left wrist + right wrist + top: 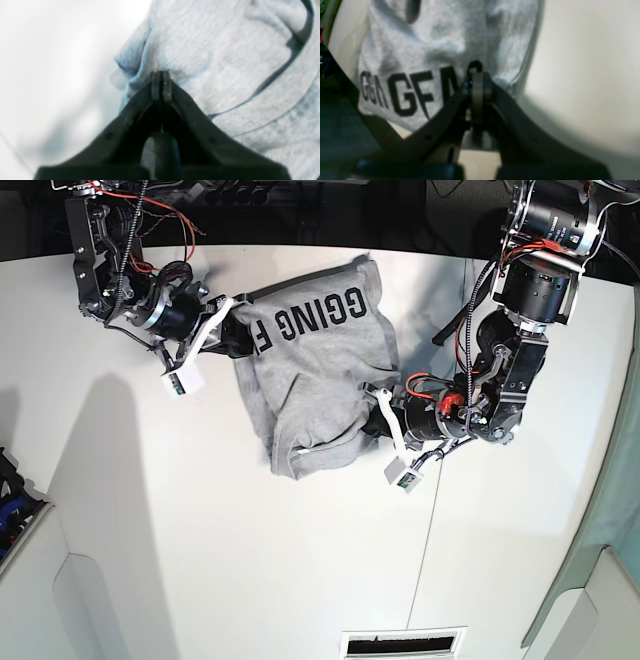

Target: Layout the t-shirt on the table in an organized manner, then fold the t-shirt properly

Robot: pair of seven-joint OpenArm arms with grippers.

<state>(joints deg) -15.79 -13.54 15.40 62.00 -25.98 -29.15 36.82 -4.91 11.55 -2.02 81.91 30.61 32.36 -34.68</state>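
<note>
Black jaws of left gripper (161,83) sit pressed together w/ grey fabric bunched at the tips, so it's pinching the t-shirt (318,375) near a hemmed edge. Right gripper (477,82) likewise clamped on cloth beside the black lettering. Shirt lies rumpled on the table (200,560), print side up, stretched between both arms, lower part folded over itself & creased. Judgement: layout only partway, not flat yet; sleeves unclear; no folding started.
</note>
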